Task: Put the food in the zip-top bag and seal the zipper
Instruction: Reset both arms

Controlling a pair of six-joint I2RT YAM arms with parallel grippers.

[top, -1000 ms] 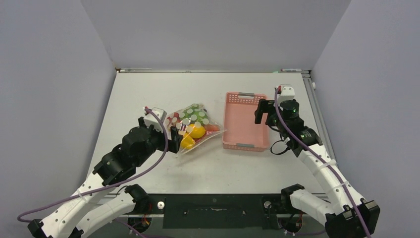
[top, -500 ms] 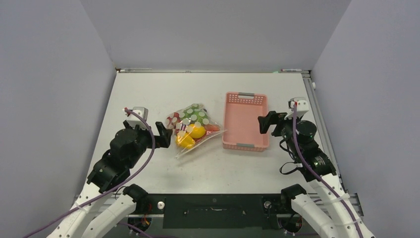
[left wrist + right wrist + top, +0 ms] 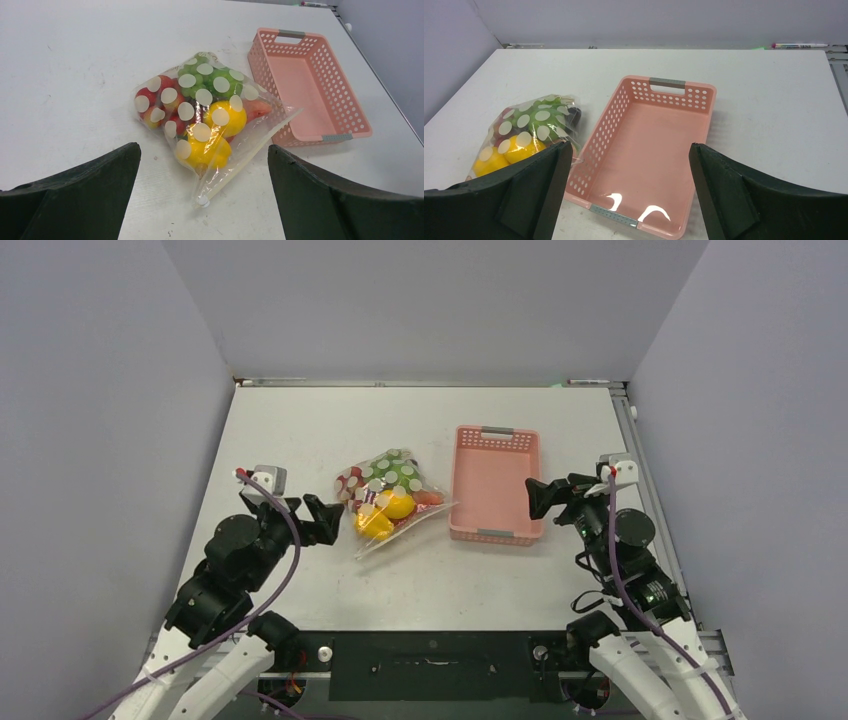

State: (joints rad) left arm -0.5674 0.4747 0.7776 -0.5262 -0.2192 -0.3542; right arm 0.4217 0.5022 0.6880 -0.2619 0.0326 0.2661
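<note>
The zip-top bag (image 3: 392, 498) lies on the table, clear with white dots, holding the food: green grapes (image 3: 207, 82), yellow pieces (image 3: 207, 145) and red pieces (image 3: 160, 102). It also shows in the right wrist view (image 3: 524, 132). The zipper (image 3: 250, 152) runs along the bag's right edge to a white slider (image 3: 202, 201); the edge lies flat. My left gripper (image 3: 322, 520) is open and empty, raised just left of the bag. My right gripper (image 3: 545, 498) is open and empty, raised at the basket's right side.
An empty pink slatted basket (image 3: 492, 485) stands right of the bag, the bag's corner touching its side; it also shows in the left wrist view (image 3: 312, 80) and the right wrist view (image 3: 649, 150). A marker (image 3: 799, 45) lies at the table's far right edge.
Both arms have drawn back toward their bases. The left gripper has moved left, away from the bag. The right gripper has risen, still at the basket's right side. The bag lies still.
</note>
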